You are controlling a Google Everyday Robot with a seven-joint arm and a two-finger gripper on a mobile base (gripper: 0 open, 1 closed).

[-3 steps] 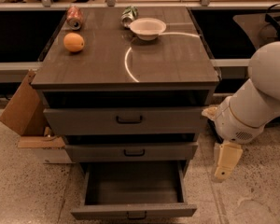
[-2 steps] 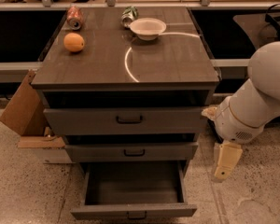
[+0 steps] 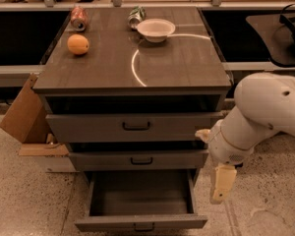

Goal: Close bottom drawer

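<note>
The bottom drawer stands pulled far out at the near foot of a grey-brown cabinet, showing its bare grey inside. Just right of it the cream gripper hangs pointing down beside the cabinet, apart from the drawer; it is spread wide open. Above, the middle drawer and top drawer sit slightly out. On the surface lie an orange at left, a white bowl farther back, and two cans farthest.

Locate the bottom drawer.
In the camera view, the bottom drawer sits pulled out at lower centre, under the middle drawer; the hand hangs to its right.
</note>
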